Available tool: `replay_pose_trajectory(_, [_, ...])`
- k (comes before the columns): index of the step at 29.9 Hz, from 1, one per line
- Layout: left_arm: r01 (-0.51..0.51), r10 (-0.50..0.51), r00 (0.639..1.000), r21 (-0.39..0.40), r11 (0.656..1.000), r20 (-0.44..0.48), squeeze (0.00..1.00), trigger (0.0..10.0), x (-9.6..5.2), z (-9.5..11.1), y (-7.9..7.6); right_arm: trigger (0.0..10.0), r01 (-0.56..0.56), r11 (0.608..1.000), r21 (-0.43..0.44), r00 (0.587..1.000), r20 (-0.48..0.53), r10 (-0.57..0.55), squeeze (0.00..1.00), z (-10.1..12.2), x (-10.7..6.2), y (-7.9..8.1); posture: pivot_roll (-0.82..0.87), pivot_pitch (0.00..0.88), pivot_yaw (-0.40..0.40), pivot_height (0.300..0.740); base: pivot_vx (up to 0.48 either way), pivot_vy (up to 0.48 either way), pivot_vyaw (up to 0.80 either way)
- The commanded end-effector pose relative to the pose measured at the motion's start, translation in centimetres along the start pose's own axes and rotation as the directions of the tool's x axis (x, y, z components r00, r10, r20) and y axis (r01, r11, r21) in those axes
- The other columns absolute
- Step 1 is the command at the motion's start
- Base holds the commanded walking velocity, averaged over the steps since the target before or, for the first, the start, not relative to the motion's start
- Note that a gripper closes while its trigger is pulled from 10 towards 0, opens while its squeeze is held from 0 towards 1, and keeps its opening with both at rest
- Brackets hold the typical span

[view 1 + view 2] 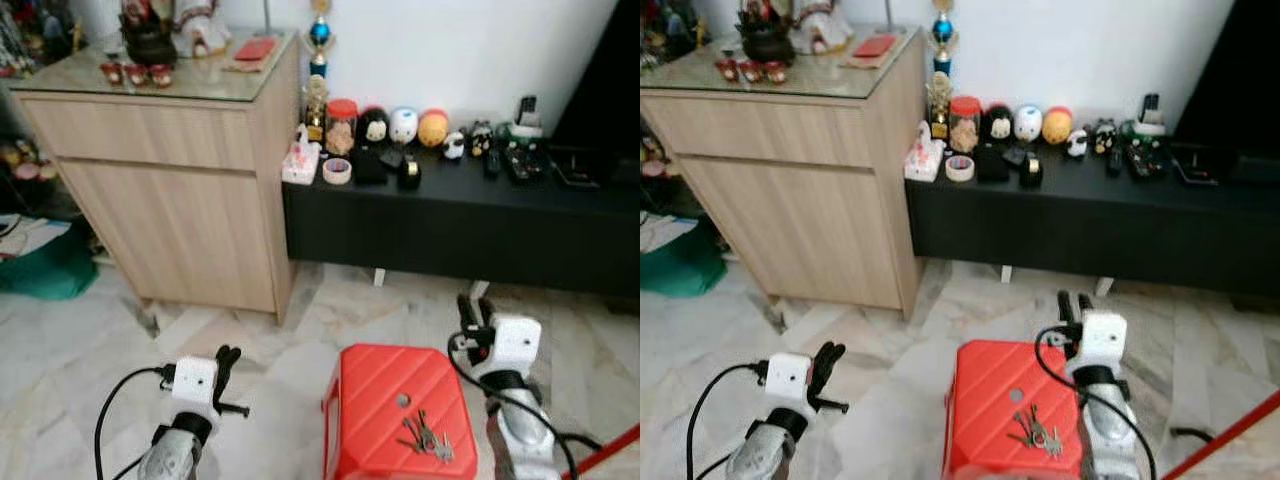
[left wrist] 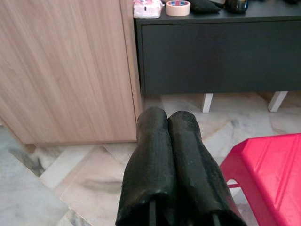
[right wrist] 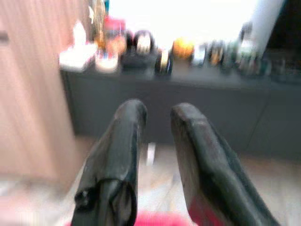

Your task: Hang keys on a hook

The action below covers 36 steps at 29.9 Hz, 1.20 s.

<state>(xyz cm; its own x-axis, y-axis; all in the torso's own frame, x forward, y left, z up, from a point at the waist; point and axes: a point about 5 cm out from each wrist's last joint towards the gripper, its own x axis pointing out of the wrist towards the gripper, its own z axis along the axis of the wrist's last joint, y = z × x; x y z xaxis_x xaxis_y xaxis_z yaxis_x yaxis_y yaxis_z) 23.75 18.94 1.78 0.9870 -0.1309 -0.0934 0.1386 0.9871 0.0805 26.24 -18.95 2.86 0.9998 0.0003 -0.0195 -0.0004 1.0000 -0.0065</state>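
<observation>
Red stool (image 1: 400, 405) is sitting on the marble floor (image 1: 80, 340), taking that as the landmark. Keys (image 1: 426, 436) are lying loose on the stool's top, toward its near right side, nothing gripping them (small round hole in the seat just beyond them).

Right end effector (image 1: 472, 312) is hovering just past the stool's far right corner, above the floor, fingers pointing toward the black counter (image 1: 450, 225). In the right wrist view its two fingers (image 3: 117, 155) are standing slightly apart with a clear gap, holding nothing (view is blurred).

Left end effector (image 1: 228, 365) is hanging well to the left of the stool, over the floor. In the left wrist view its fingers (image 2: 150, 165) are pressing together side by side, closed on nothing, with a corner of the stool showing beside them.

Beyond the stool, the black counter is running along the white wall, carrying a row of small items: a tape roll (image 1: 337, 171), a red-lidded jar (image 1: 341, 125), several round figurines (image 1: 404, 126), a tissue pack (image 1: 300, 165). Beyond and left of the stool, a wooden cabinet (image 1: 180, 190) is standing against the counter's left end, with a trophy (image 1: 319, 40) rising at the corner between them. A green bag (image 1: 45, 270) is lying on the floor far left of the stool.
</observation>
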Motion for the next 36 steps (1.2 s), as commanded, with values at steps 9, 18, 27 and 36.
replay_pose_trajectory(9, [-0.004, 0.004, 1.000, -0.009, 1.000, 0.016, 0.00, 10.0, 0.5, 1.1, -0.1, 10.0, 0.073, 0.996, 0.047, 0.993, -0.100, -0.068, 0.00, -1.6, -2.1, 0.6, 0.00, 0.000, -0.017, 0.740, 0.000, 0.000, 0.00])
replay_pose_trajectory(18, [-0.024, 0.024, 0.999, -0.023, 0.999, 0.022, 0.00, 10.0, 0.8, 1.6, 0.4, 10.0, 0.067, 0.998, 0.019, 0.985, -0.161, -0.063, 0.00, -2.1, -2.3, 0.3, 0.00, 0.000, -0.014, 0.740, 0.000, 0.000, 0.00])
replay_pose_trajectory(27, [-0.010, 0.010, 1.000, -0.019, 1.000, 0.004, 0.00, 10.0, 0.9, 1.7, 0.3, 10.0, 0.090, 0.996, 0.016, 0.977, -0.195, -0.085, 0.00, -2.3, -2.1, 0.1, 0.00, 0.000, -0.011, 0.691, 0.000, 0.000, 0.00])
replay_pose_trajectory(36, [-0.019, 0.019, 1.000, -0.059, 0.998, 0.006, 0.00, 10.0, 1.6, 2.1, 0.1, 10.0, 0.074, 0.997, 0.021, 0.977, -0.202, -0.068, 0.00, -2.5, -2.4, 0.3, 0.00, 0.000, -0.017, 0.663, 0.000, 0.000, 0.00])
